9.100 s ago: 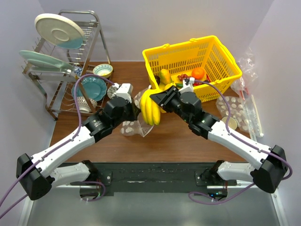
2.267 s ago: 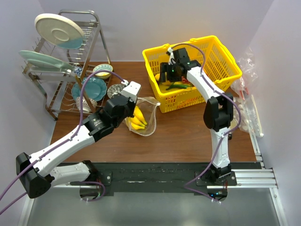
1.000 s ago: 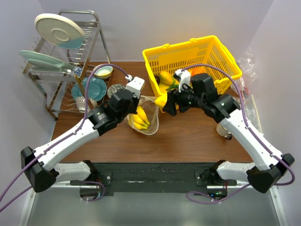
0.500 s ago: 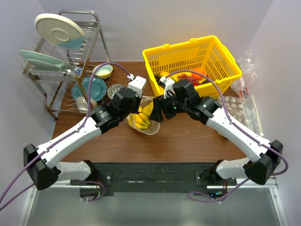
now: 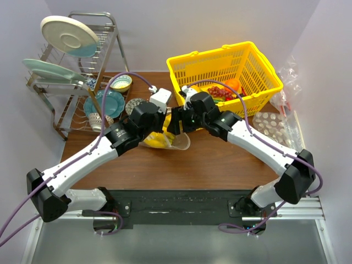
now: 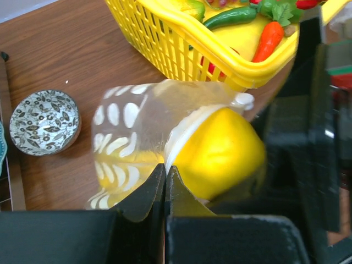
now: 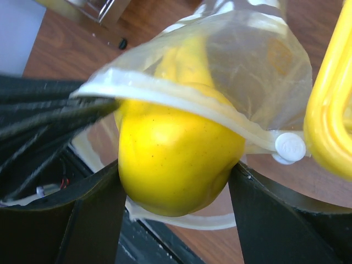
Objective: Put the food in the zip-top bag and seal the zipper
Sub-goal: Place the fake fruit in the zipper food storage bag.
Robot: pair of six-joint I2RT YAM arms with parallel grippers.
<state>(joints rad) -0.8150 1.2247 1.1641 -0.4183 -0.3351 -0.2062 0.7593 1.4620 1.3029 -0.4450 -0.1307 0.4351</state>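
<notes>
The clear zip-top bag (image 5: 165,142) lies on the table left of the yellow basket. A yellow banana bunch (image 7: 181,55) shows through its film. My left gripper (image 6: 165,168) is shut on the bag's whitish zipper (image 6: 184,129) and holds the mouth up. My right gripper (image 7: 176,181) is shut on a yellow mango-like fruit (image 7: 176,159). The fruit's front end sits under the zipper strip (image 7: 181,102), inside the mouth. From above, both grippers, left (image 5: 161,123) and right (image 5: 177,124), meet over the bag. A long dark green vegetable (image 6: 236,15) lies in the basket.
The yellow basket (image 5: 258,66) behind the right arm also holds red grapes (image 5: 223,92) and a carrot (image 6: 269,36). A patterned small bowl (image 6: 44,122) and a dish rack (image 5: 71,77) stand at the left. A clear dimpled tray (image 5: 272,129) and a plastic heap (image 5: 289,82) lie at the right.
My right gripper has carried the yellow fruit leftward from beside the basket to the bag's mouth and partway in. The left gripper has kept its hold on the bag's edge.
</notes>
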